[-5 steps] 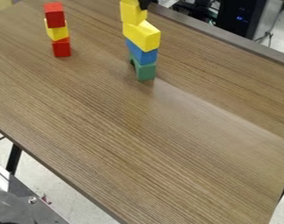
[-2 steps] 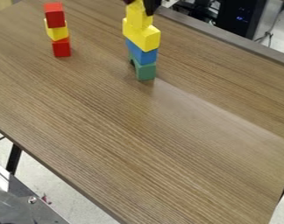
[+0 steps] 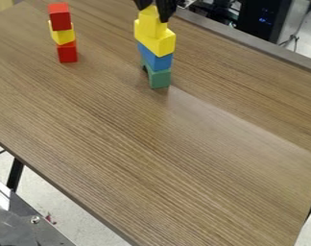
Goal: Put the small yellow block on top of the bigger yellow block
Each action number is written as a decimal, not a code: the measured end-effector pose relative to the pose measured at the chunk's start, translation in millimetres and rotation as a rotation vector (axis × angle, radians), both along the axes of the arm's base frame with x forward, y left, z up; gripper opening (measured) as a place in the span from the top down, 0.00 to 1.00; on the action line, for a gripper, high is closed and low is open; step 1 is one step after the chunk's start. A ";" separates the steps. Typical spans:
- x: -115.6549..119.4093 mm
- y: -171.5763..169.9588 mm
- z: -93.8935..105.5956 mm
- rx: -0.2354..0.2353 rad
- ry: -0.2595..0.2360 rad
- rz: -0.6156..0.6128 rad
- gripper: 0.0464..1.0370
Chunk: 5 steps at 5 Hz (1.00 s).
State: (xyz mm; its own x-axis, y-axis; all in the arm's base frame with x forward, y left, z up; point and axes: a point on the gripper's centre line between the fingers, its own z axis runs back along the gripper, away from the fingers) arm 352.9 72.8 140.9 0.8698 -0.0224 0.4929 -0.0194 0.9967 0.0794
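The way across the far part of the bench (image 3: 138, 153) is broken by two towers: one of green (image 3: 160, 79), blue (image 3: 155, 60) and yellow blocks (image 3: 159, 41), and, toward the view's left, a lower one of red (image 3: 60, 19) and yellow blocks. A lane of open wood runs between them, wide enough for a hand. Room opens broadly from both towers to the near edge, and to the view's right.

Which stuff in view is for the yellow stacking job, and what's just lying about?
Job:
- small yellow block
- bigger yellow block under it
- blue block and green block, supporting both
- end effector, at the small one

Just there:
- red-yellow-red stack
- black box with blue lights, behind the table
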 end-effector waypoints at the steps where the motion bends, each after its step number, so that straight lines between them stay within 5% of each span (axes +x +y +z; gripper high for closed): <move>1: 3.8 -1.3 1.4 -0.001 -0.005 -0.001 0.52; 2: 5.4 -2.0 1.3 -0.003 -0.003 0.000 0.45; 3: 5.5 -3.0 0.1 -0.010 0.000 0.004 0.14; 4: 5.1 -1.9 -0.3 -0.003 0.001 0.006 0.03; 5: 4.6 -1.4 -0.6 0.002 0.006 0.004 0.04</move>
State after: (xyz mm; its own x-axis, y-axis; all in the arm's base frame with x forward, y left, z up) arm 357.5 71.4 140.3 0.8726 -0.0199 0.4880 -0.0228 0.9964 0.0814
